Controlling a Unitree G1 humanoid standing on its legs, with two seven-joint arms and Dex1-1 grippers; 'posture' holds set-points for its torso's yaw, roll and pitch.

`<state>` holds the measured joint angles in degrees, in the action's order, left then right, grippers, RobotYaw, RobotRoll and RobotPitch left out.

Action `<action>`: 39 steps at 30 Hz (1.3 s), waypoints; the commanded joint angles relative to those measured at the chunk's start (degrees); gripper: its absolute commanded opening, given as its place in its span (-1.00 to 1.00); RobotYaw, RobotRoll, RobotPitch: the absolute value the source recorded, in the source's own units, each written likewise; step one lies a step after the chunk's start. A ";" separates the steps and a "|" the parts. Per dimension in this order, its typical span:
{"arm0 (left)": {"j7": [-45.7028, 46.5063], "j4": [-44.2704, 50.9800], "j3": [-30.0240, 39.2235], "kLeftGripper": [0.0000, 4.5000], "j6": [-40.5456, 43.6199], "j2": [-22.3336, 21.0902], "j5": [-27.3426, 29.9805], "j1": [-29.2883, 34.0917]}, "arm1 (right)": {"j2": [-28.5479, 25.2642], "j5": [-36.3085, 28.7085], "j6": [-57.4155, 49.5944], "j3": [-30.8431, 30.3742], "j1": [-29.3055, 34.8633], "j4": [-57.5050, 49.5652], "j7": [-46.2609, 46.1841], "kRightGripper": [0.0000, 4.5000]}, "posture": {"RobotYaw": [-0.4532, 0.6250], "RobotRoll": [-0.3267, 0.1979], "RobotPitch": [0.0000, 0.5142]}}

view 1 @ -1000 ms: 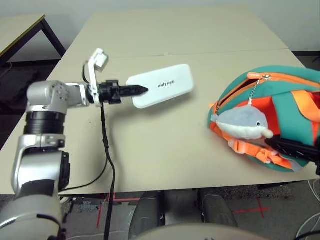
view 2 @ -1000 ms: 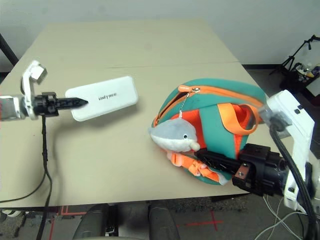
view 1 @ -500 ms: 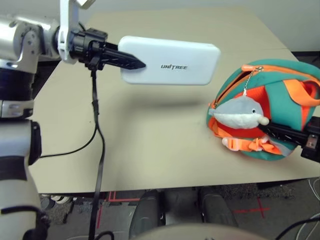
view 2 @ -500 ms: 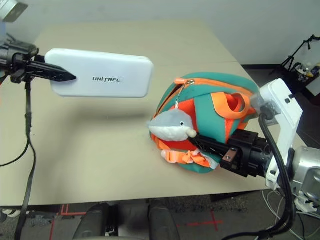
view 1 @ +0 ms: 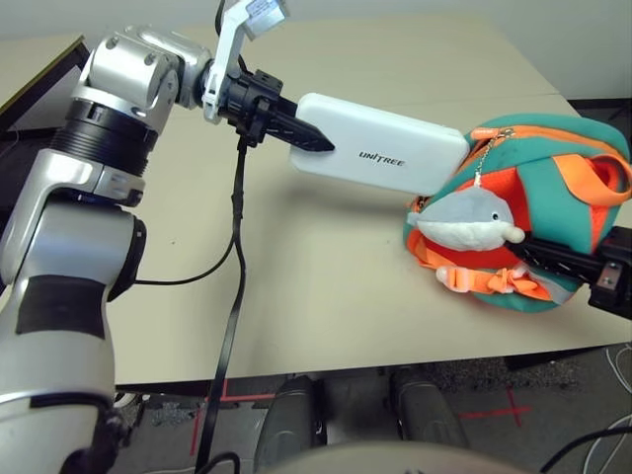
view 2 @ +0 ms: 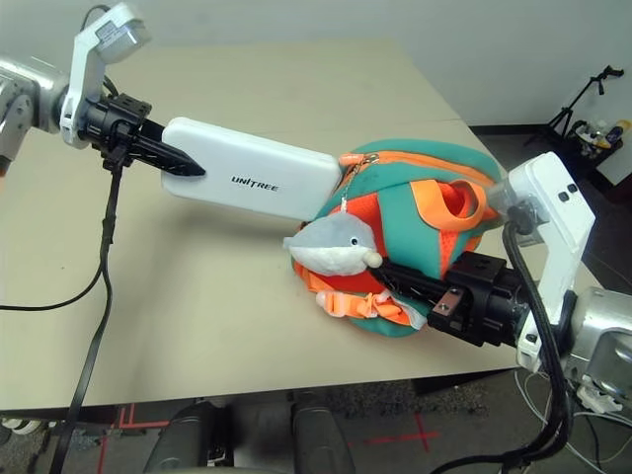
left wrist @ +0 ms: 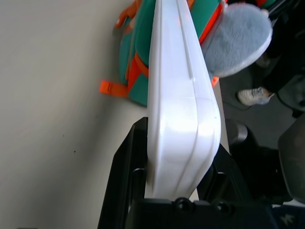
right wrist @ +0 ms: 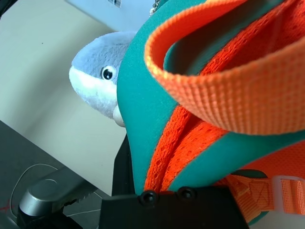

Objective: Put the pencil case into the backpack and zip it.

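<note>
Left gripper [view 1: 314,141] is clamped on one short end of the case [view 1: 380,155], a black finger on each flat face, seen edge-on in the left wrist view [left wrist: 181,119]. Case is carried clear of the table [view 1: 296,286], long axis running straight out from the fingers toward the backpack [view 2: 425,247] and tilted slightly down at the far end. Far end sits at the backpack's upper left edge, just above the dolphin charm [view 2: 334,243] and by the orange-edged zipper line; whether it has entered the opening or only overlaps it cannot be told. Right gripper [view 2: 395,278], fingers together, is pinched on the backpack's lower front fabric by the straps, holding it on its side with the mouth toward the case. The left arm carries the case, so the insertion falls to it: judged next, push along the case's own length into the mouth.
</note>
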<state>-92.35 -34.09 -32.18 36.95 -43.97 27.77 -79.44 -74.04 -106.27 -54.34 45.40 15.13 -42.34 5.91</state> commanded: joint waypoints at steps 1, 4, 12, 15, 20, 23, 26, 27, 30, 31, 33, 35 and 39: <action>-0.15 0.10 -1.63 -0.39 -1.77 0.55 1.62 -1.42 | 0.36 -1.74 0.91 -0.27 -0.58 -1.52 -0.53 -0.94 | -0.65 0.25 -0.64; -0.15 1.78 -2.06 -0.39 -1.44 0.44 3.45 -2.17 | 0.27 -1.72 1.17 -0.88 -1.12 -1.42 -0.93 -0.94 | -0.66 0.25 -0.63; -0.15 4.09 -1.58 -0.39 0.38 2.65 6.20 -3.88 | 0.04 -0.80 1.79 -3.36 -3.29 -0.92 -1.13 -0.94 | -0.66 0.25 -0.63; -0.15 1.48 -1.43 -0.39 -1.19 5.39 3.50 -4.04 | -0.04 -0.43 2.20 -4.77 -4.54 -0.76 -1.22 -0.94 | -0.67 0.25 -0.64; -0.14 -5.72 -0.02 -0.39 -6.09 11.42 -4.21 -4.62 | -0.22 0.21 2.97 -7.76 -7.29 -0.38 -1.23 -0.94 | -0.66 0.25 -0.63; 0.00 -8.05 1.40 -0.39 -7.89 14.49 -7.88 -4.57 | -0.23 0.44 3.47 -9.56 -8.78 -0.30 -1.38 -0.94 | -0.66 0.25 -0.63; 0.27 -8.77 3.09 -0.39 -8.46 17.20 -10.25 -4.06 | -0.22 0.59 3.85 -11.11 -10.08 -0.13 -1.56 -0.94 | -0.66 0.25 -0.62; 0.24 -8.82 3.73 -0.39 -8.37 17.91 -10.77 -3.91 | -0.21 0.66 3.89 -11.54 -10.47 -0.07 -1.62 -0.94 | -0.66 0.25 -0.62; 0.89 -7.35 5.86 -0.39 -5.80 20.83 -10.78 -3.29 | 0.09 1.16 4.20 -13.07 -11.68 -0.01 -1.72 -0.94 | -0.65 0.25 -0.61; 1.23 -7.01 6.43 -0.39 -5.27 21.59 -10.88 -3.13 | 0.18 1.24 4.27 -13.45 -11.97 -0.01 -1.76 -0.94 | -0.65 0.25 -0.61; 2.19 -6.69 7.41 -0.39 -4.68 23.16 -11.39 -2.76 | 0.39 1.46 4.54 -14.52 -12.74 0.01 -1.86 -0.94 | -0.65 0.25 -0.61; 3.32 -6.46 8.24 -0.39 -4.17 24.74 -11.97 -2.25 | 0.52 1.74 4.83 -15.59 -13.49 0.08 -1.92 -0.94 | -0.65 0.25 -0.61; 5.49 -6.24 9.16 -0.39 -3.40 27.70 -12.98 -0.73 | 0.93 2.73 5.25 -17.53 -15.16 0.45 -1.77 -0.94 | -0.64 0.25 -0.61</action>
<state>-86.57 -42.22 -23.69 33.36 -17.46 15.10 -80.71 -73.37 -103.48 -50.26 29.40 0.87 -41.24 3.73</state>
